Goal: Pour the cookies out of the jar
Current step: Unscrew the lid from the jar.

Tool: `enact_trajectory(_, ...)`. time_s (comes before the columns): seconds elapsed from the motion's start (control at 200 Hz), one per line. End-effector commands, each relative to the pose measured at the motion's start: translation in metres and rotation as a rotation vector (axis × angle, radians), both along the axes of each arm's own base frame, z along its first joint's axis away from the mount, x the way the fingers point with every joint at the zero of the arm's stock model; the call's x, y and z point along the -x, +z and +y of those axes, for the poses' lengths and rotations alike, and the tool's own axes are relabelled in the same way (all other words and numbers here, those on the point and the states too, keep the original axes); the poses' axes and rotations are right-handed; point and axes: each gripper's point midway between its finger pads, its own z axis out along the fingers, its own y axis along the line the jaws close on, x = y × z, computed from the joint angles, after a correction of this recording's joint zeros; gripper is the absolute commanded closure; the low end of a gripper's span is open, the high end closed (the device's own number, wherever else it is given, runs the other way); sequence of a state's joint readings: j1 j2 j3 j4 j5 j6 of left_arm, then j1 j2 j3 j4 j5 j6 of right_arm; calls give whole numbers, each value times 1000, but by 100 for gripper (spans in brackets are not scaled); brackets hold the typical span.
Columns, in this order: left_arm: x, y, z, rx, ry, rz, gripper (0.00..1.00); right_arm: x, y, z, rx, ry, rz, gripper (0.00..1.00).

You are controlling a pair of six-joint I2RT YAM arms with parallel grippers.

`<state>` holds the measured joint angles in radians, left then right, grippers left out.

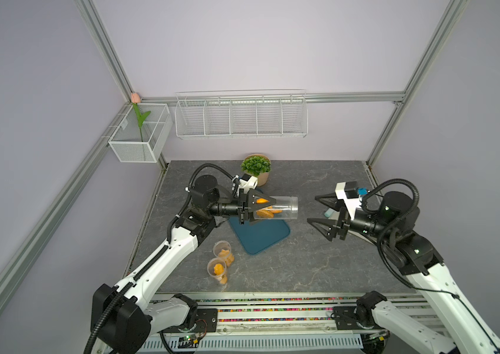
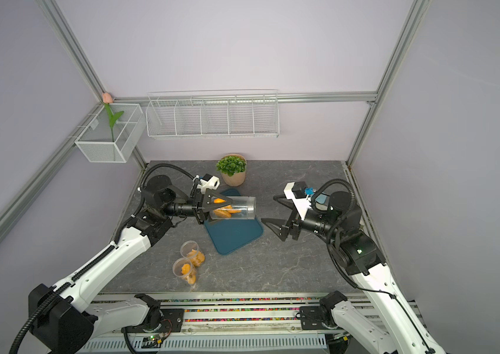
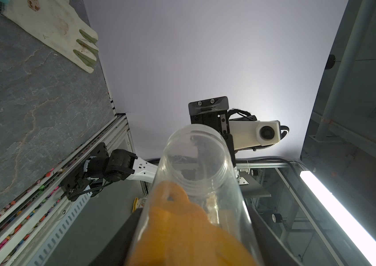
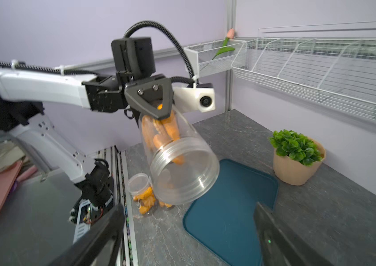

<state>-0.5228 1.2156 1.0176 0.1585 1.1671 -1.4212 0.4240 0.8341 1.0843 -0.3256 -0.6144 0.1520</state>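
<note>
A clear, lidless jar lies about level above the blue tray, its mouth pointing right. My left gripper is shut on the jar's base end. Orange-golden cookies sit inside, bunched near the gripped end. In the left wrist view the cookies fill the near part of the jar. My right gripper stands open and empty just right of the mouth. Its wrist view shows the jar, cookies and tray.
Two small clear cups of cookies stand at the front left of the tray. A potted plant is behind it. A pale blue-green object lies partly hidden behind the right gripper. Wire baskets hang on the back wall.
</note>
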Motion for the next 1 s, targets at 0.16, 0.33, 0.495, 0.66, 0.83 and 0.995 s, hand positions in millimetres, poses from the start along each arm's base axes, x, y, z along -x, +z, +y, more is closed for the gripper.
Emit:
enact_trajectory(0.16,3,24,2,23,3,-81,40,-16,-1,29,-273,106,908,6)
enact_trajectory(0.33,1,28,1,30,7,-88,40,-8,8,40,-295,213,981,7)
enact_trajectory(0.495,0,27,1,28,5,-84,40,-5,-1,50,-275,262,1006,7)
enact_trajectory(0.66,1,28,1,31,5,-88,40,6,-3,67,-253,361,1021,5)
enact_trajectory(0.83,1,25,1,28,6,-85,40,11,-4,66,-247,392,1025,0)
enact_trajectory(0.995,1,26,1,28,5,-84,40,16,0,66,-249,413,1019,5)
